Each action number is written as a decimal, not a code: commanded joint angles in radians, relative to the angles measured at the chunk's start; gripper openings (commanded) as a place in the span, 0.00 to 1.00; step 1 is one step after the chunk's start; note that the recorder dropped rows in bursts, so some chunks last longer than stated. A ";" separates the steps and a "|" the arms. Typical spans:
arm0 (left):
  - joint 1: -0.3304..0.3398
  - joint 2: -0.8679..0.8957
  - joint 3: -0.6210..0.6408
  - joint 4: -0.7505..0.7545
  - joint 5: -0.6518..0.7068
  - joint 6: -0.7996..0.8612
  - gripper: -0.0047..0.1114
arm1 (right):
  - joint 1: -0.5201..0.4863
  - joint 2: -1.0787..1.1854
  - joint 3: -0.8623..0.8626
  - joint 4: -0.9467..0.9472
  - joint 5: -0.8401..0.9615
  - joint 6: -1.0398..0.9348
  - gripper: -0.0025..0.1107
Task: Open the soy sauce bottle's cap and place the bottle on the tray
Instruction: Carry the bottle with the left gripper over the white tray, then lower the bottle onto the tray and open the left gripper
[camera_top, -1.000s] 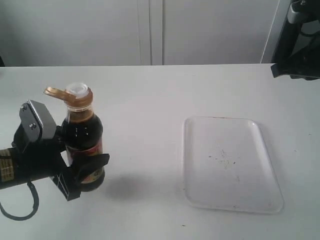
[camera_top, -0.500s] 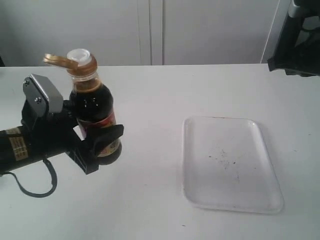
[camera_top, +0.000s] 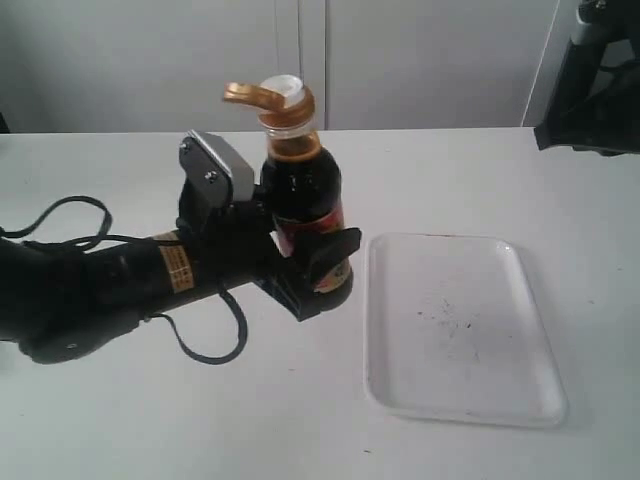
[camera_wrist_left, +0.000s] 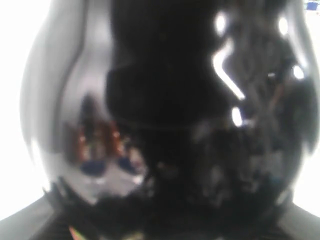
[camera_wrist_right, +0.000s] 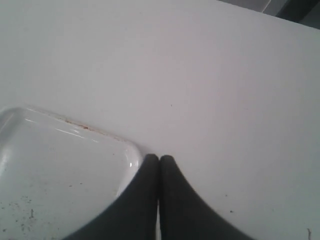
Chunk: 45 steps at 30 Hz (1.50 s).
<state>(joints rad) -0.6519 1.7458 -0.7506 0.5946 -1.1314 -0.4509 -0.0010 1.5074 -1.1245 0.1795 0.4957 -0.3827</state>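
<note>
White tabletop (camera_top: 450, 170) carried the tray (camera_top: 470, 330) toward its right edge. The left gripper (camera_top: 315, 265) clasped the soy sauce bottle (camera_top: 300, 190) upright near the tabletop's middle, just beside the tray, with the cap (camera_top: 270, 98) flipped open. The right gripper (camera_wrist_right: 159, 165) was empty, its fingers pressed together.
</note>
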 joint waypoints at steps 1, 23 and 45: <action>-0.063 0.072 -0.107 -0.056 -0.090 -0.014 0.04 | -0.032 0.031 -0.002 -0.023 -0.021 -0.007 0.02; -0.175 0.389 -0.496 -0.052 -0.048 -0.052 0.04 | -0.099 0.149 -0.002 -0.014 -0.092 -0.003 0.02; -0.191 0.428 -0.532 -0.040 0.139 -0.079 0.04 | -0.099 0.149 -0.002 -0.012 -0.101 0.002 0.02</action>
<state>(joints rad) -0.8386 2.1959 -1.2719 0.5684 -0.9864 -0.5177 -0.0932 1.6574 -1.1245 0.1625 0.4067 -0.3847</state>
